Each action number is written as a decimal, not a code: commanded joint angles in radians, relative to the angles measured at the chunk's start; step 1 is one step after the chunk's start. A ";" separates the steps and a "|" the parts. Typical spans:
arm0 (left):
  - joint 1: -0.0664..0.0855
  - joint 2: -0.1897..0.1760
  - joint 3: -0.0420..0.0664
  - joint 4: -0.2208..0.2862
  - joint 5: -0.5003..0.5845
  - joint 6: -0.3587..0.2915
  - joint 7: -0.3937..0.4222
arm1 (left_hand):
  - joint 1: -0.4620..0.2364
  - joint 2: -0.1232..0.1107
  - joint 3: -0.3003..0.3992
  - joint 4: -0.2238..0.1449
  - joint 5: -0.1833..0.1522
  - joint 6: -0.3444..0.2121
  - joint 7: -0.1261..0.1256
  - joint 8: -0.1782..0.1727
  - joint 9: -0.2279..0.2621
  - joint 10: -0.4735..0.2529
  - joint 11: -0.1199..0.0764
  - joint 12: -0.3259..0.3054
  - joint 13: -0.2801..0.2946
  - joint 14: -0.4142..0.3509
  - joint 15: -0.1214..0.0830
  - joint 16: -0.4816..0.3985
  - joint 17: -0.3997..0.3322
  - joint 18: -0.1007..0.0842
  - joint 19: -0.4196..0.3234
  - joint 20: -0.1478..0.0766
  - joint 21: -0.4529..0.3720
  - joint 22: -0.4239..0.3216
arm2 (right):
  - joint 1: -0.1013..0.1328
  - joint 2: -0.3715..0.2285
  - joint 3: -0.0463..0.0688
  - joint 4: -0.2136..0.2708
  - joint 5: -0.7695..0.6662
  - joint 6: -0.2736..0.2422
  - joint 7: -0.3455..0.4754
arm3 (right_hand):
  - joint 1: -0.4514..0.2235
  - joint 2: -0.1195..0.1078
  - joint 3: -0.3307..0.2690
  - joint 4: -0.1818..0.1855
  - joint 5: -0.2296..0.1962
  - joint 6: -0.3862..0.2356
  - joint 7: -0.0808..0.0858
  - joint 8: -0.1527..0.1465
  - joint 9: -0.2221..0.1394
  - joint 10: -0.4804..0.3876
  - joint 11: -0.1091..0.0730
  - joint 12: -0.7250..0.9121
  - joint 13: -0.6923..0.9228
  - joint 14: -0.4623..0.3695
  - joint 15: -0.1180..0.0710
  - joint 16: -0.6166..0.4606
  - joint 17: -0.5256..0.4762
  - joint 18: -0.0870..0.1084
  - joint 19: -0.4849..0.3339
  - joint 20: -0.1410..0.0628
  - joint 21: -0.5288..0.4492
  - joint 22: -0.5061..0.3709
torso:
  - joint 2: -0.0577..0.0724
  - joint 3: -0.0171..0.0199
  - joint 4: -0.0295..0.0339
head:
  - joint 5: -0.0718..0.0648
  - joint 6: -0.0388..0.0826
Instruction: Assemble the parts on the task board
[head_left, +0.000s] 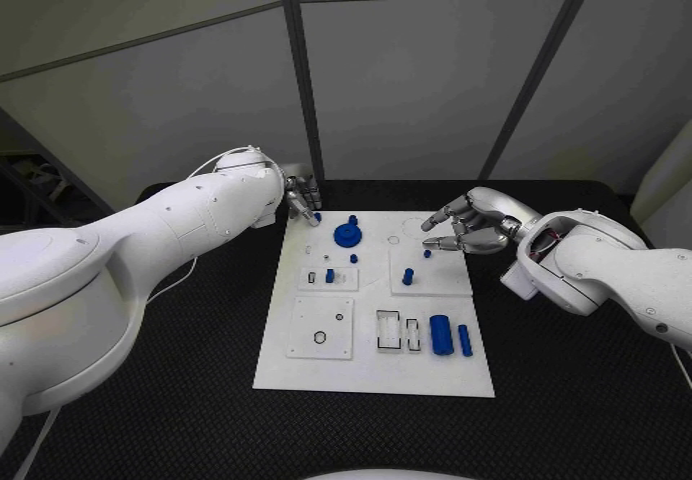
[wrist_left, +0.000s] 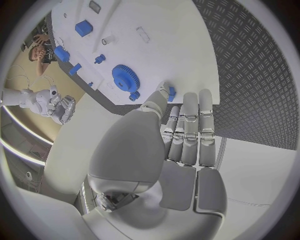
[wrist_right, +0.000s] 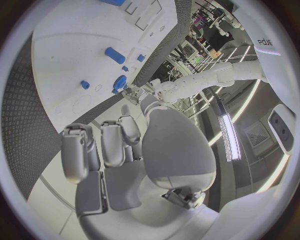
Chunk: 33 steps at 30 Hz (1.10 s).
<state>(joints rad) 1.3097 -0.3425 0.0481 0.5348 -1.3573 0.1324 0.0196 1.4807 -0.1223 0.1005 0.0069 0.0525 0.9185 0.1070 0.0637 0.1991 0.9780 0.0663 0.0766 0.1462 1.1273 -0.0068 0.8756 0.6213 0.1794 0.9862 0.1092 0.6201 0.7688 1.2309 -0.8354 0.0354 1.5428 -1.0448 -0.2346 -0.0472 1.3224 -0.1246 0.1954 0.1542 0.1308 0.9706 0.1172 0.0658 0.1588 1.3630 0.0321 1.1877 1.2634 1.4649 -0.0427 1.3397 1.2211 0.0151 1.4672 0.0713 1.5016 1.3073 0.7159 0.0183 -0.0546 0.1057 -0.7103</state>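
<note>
The white task board (head_left: 375, 372) lies in the middle of the black table. A blue gear (head_left: 348, 235) (wrist_left: 125, 77) (wrist_right: 120, 81) stands near its far edge. My left hand (head_left: 300, 199) (wrist_left: 181, 135) hangs over the board's far left corner and reaches with parted thumb and fingertips for a small blue part (head_left: 315, 217) (wrist_left: 170, 92), just beside the gear. My right hand (head_left: 469, 225) (wrist_right: 119, 145) hovers at the board's far right edge, fingers apart and holding nothing. Small blue pegs (head_left: 408, 276) stand mid-board. A blue cylinder (head_left: 440, 335) and a blue bar (head_left: 464, 340) lie near the front right.
Black table (head_left: 577, 400) surrounds the board, with open room at the front and both sides. Grey wall panels stand close behind the table's far edge. Rectangular recesses (head_left: 320, 327) mark the board's front centre.
</note>
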 joint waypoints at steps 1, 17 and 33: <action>0.002 0.005 0.000 -0.010 -0.008 0.007 0.015 | 0.006 0.010 -0.002 -0.003 -0.004 0.007 0.002 0.003 -0.004 -0.001 -0.002 0.003 -0.004 -0.006 0.001 0.008 -0.001 -0.002 -0.006 -0.005 0.006 0.004 | 0.002 -0.001 0.001 0.004 -0.004 -0.006 0.002 | -0.001 0.003 0.001 0.008 0.004 0.003 -0.001 0.000 0.002 -0.001 0.000 0.001 0.001 0.029 -0.001 -0.002 0.001 0.008 0.050 -0.004 -0.004 0.179 | 0.002 0.0000 -0.0006 | -0.002 0.003; 0.001 0.021 0.001 -0.028 -0.008 0.031 0.022 | 0.003 0.030 -0.016 -0.010 -0.004 0.011 -0.007 0.004 -0.032 -0.014 -0.010 0.000 -0.034 0.001 -0.005 0.065 -0.001 -0.001 -0.014 -0.009 0.025 0.034 | 0.002 0.002 0.001 0.004 -0.004 -0.005 0.001 | 0.000 0.004 0.001 0.008 0.004 0.004 -0.001 0.001 0.002 -0.001 0.000 0.001 0.001 0.029 -0.001 -0.002 0.001 0.007 0.051 -0.004 -0.003 0.180 | 0.001 0.0007 0.0014 | -0.006 -0.001; 0.001 0.024 0.001 -0.036 -0.005 0.083 0.015 | 0.012 0.086 -0.007 -0.016 -0.004 0.038 -0.007 0.014 -0.051 0.002 -0.008 0.014 -0.053 0.004 -0.008 0.128 0.003 -0.002 -0.020 -0.013 0.044 0.064 | 0.002 0.006 0.001 0.002 -0.004 -0.003 0.001 | 0.000 0.004 0.001 0.009 0.004 0.004 -0.001 0.001 0.002 0.000 0.000 0.003 0.002 0.030 -0.001 -0.002 0.002 0.007 0.051 -0.004 -0.003 0.180 | 0.002 0.0011 -0.0004 | -0.006 -0.002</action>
<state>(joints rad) 1.3135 -0.3218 0.0497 0.4995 -1.3591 0.1687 0.0256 1.4923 -0.0438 0.0884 -0.0084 0.0525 0.9507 0.0997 0.0713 0.1493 0.9732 0.0611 0.0853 0.0938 1.1311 -0.0106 0.9996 0.6233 0.1791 0.9716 0.0947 0.6610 0.8312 1.2310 -0.8305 0.0355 1.5435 -1.0464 -0.2344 -0.0505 1.3224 -0.1246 0.1983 0.1571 0.1308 0.9706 0.1172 0.0658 0.1597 1.3630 0.0321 1.1877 1.2645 1.4649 -0.0426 1.3397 1.2227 0.0151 1.4672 0.0713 1.5016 1.3073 0.7171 0.0189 -0.0534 0.0999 -0.7116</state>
